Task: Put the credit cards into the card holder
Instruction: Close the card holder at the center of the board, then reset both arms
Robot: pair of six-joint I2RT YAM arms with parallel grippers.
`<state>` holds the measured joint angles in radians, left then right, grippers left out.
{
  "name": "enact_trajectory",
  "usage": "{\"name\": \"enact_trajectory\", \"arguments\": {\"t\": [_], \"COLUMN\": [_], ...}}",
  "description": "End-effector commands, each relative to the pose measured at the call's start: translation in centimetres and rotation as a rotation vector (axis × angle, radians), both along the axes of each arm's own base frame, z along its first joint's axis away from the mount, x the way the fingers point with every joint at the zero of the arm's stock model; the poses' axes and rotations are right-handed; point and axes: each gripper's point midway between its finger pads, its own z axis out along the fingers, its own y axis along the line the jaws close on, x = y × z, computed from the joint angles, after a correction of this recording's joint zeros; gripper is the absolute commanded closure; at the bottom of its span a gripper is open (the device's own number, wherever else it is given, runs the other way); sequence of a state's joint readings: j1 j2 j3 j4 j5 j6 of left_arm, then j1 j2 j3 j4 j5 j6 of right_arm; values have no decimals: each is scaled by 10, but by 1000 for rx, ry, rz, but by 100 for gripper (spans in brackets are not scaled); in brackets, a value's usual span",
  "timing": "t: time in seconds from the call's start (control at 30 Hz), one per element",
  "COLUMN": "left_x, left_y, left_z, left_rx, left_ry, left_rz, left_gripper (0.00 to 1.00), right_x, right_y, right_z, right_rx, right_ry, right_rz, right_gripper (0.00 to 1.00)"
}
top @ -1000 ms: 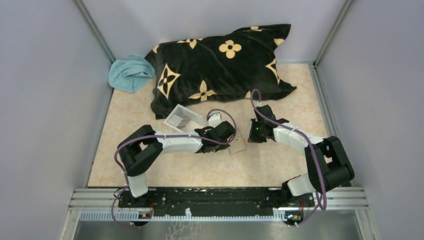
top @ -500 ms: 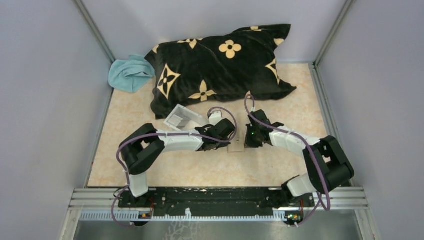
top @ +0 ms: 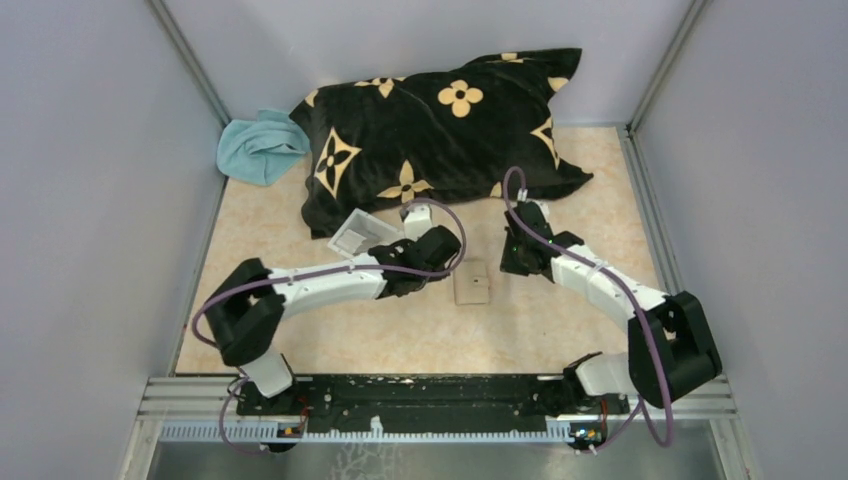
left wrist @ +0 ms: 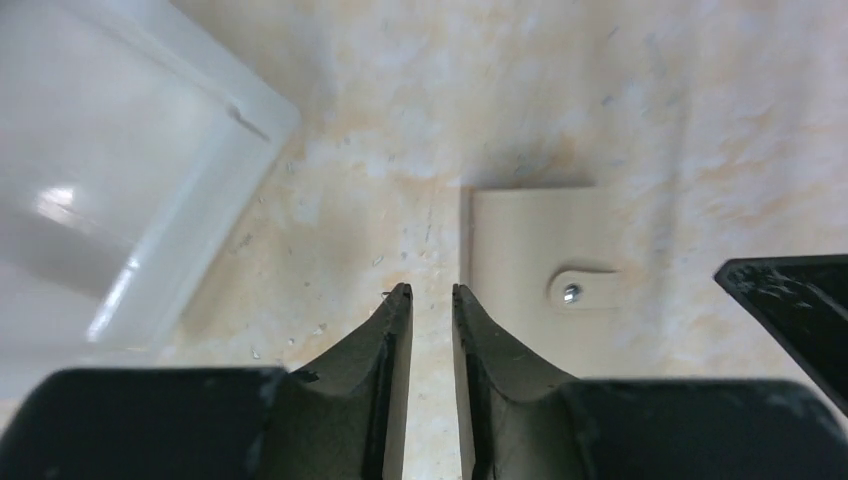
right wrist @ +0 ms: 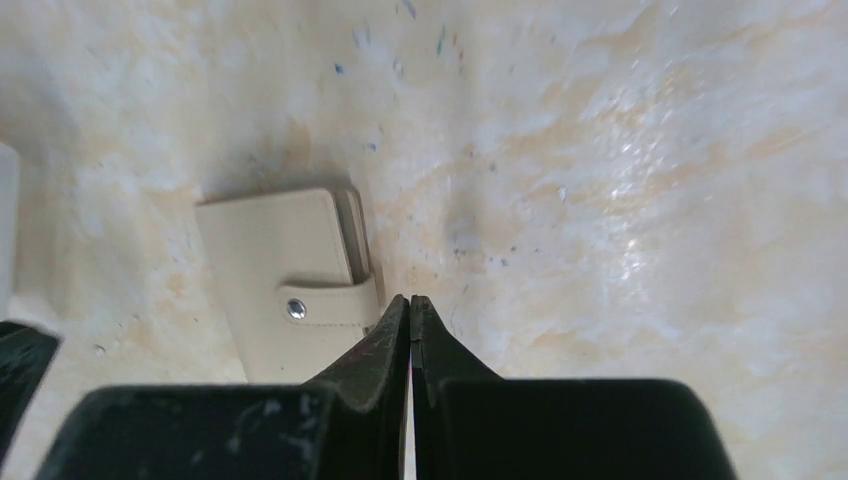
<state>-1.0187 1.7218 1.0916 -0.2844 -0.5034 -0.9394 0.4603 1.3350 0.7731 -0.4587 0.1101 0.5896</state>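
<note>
The tan card holder (top: 471,287) lies folded shut on the table, its tab and snap stud (right wrist: 296,309) facing up. No credit card shows in any view; only thin grey layers show at the holder's edge (right wrist: 353,232). My left gripper (top: 443,268) hangs just left of the holder (left wrist: 530,260). Its fingers (left wrist: 431,290) stand open by a narrow gap with only table between them. My right gripper (top: 507,268) is just right of the holder. It is shut (right wrist: 410,298) with nothing seen in it, its tips beside the tab end.
A clear shallow tray (top: 358,235) sits left of my left gripper and fills the left of the left wrist view (left wrist: 110,170). A black pillow with tan flowers (top: 440,135) and a teal cloth (top: 258,146) lie at the back. Grey walls close both sides.
Both grippers have drawn back from the card holder, both mostly upward. The holder now lies free between them.
</note>
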Motion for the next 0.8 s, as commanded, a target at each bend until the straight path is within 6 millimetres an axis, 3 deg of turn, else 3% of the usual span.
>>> {"name": "enact_trajectory", "arguments": {"t": [0.0,0.13,0.2,0.3,0.33,0.47,0.63,0.77], "left_x": [23,26,23,17,15,14,18,23], "left_y": [20,61,84,120,132,165,201,211], "left_z": [85,122,130,132,135,125,109,97], "left_rx": [-17,11,31,67,67,114,179,203], "left_ry": [-195,-322,-369,-428,-449,-479,-462,-489], "left_rz": [81,182,226,304,330,385,449,371], "left_gripper": [70,55,47,35,31,21,7,3], "right_x": [30,35,35,35,34,29,23,22], "right_y": [-17,-22,-26,-32,-35,-46,-61,-60], "right_z": [55,78,86,99,101,100,93,100], "right_rx": [-63,-69,-71,-70,-73,-93,-127,-108], "right_ry": [-173,-255,-295,-353,-369,-395,-394,-420], "right_rz": [-45,-42,-54,-68,-80,-119,-196,-191], "right_gripper": [97,80,69,63,57,42,37,34]}}
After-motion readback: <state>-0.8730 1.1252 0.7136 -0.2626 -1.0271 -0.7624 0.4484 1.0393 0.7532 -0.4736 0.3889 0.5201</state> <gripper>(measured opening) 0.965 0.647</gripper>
